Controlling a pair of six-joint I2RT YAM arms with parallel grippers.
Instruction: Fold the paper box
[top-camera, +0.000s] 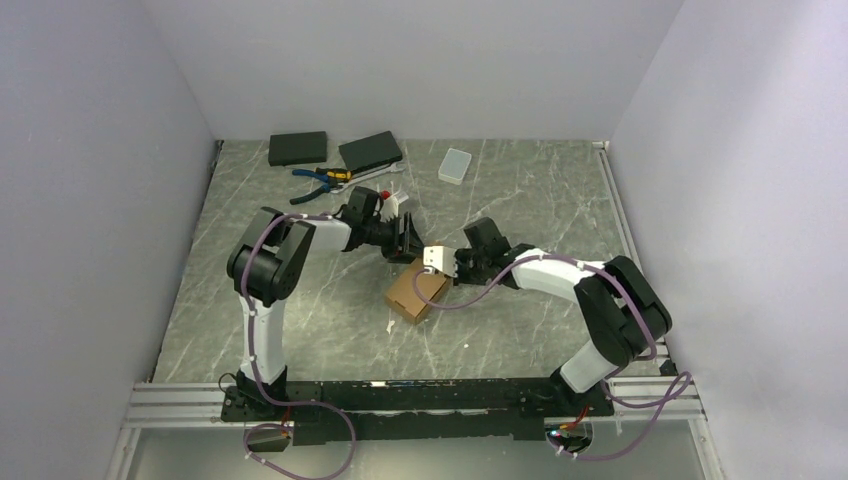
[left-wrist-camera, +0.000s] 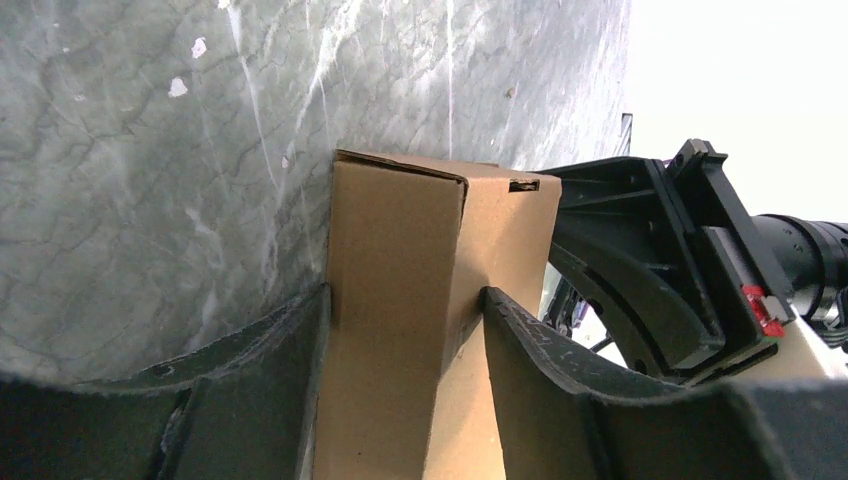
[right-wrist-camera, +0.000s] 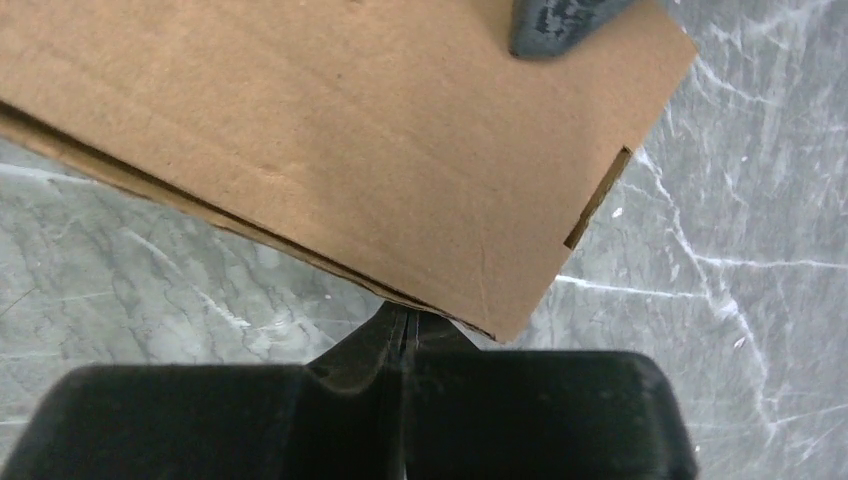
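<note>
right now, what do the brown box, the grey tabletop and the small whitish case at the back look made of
Plain brown rectangular box: cardboard, matte, with raw cut edges and a die-cut slot. Grey white-veined tabletop: looks like marble, perhaps a printed laminate; smooth. Small whitish rectangular case: probably translucent plastic with rounded corners, too small to be sure.

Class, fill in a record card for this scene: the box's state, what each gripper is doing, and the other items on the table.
box: brown cardboard, folded into box shape, resting on the table
left gripper: straddles the box, whether it grips is unclear
right gripper: shut, tips at the box's lower edge
other items: black boxes, pliers, white case, all at the far side
</note>
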